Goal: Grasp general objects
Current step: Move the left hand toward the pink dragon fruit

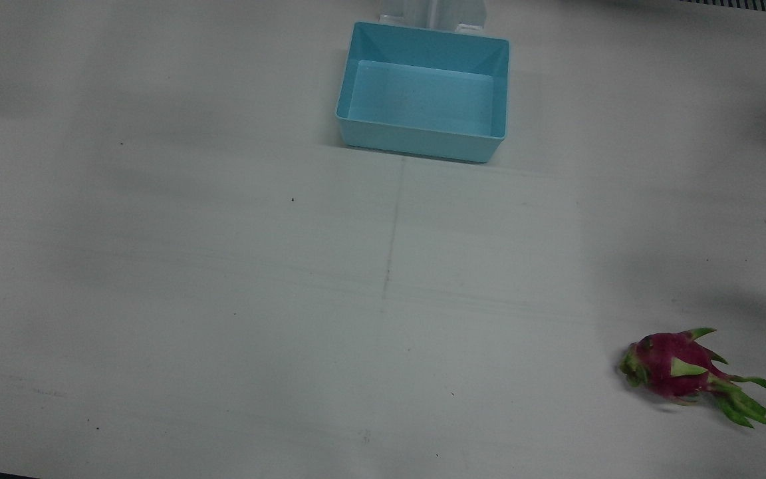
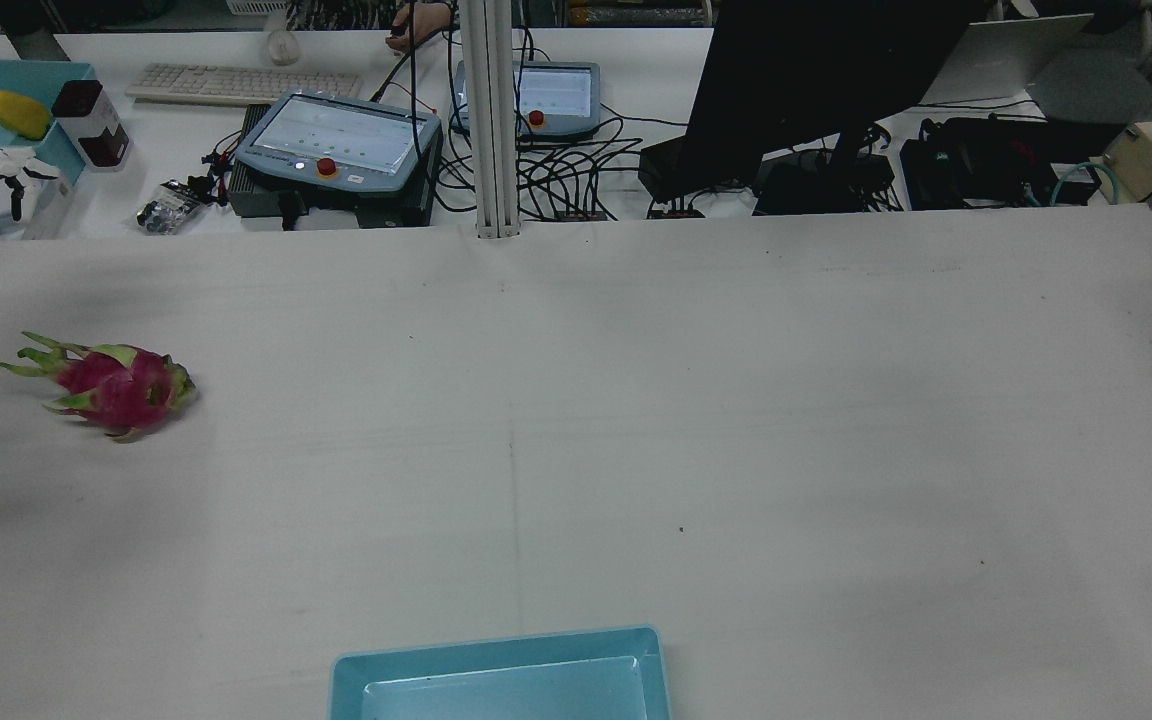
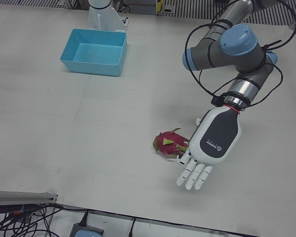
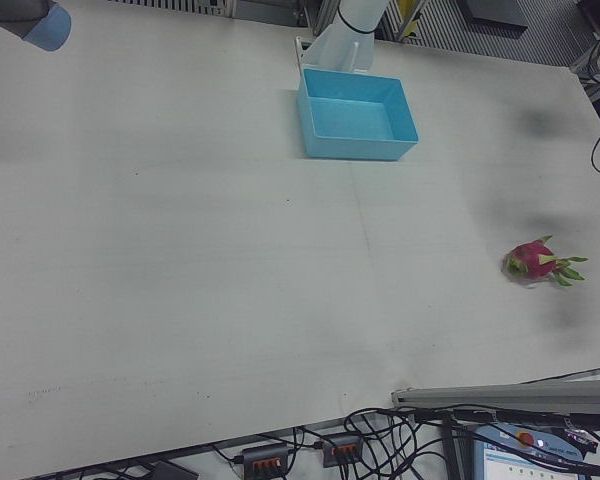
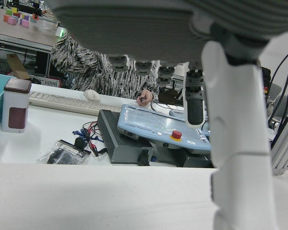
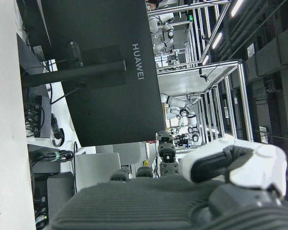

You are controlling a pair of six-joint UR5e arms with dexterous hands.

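Note:
A pink dragon fruit (image 1: 679, 369) with green leafy scales lies on its side on the white table, near the edge on the robot's left side (image 2: 121, 385) (image 4: 535, 262). In the left-front view my left hand (image 3: 212, 140) hangs palm-down with straight, spread fingers, open and holding nothing. It overlaps the leafy end of the dragon fruit (image 3: 168, 144) there; the front and rear views show no hand at the fruit. The left hand view shows its palm (image 5: 149, 24) over the table, fingers apart. In its own view my right hand (image 6: 182, 191) is open and holds nothing.
A light blue bin (image 1: 423, 143) (image 3: 93, 66) with nothing in it stands at the robot's edge of the table, in the middle. Beyond the far edge are teach pendants (image 2: 336, 140), a keyboard (image 2: 236, 82), a black monitor (image 2: 816, 70), cables and a seated person (image 5: 105, 72).

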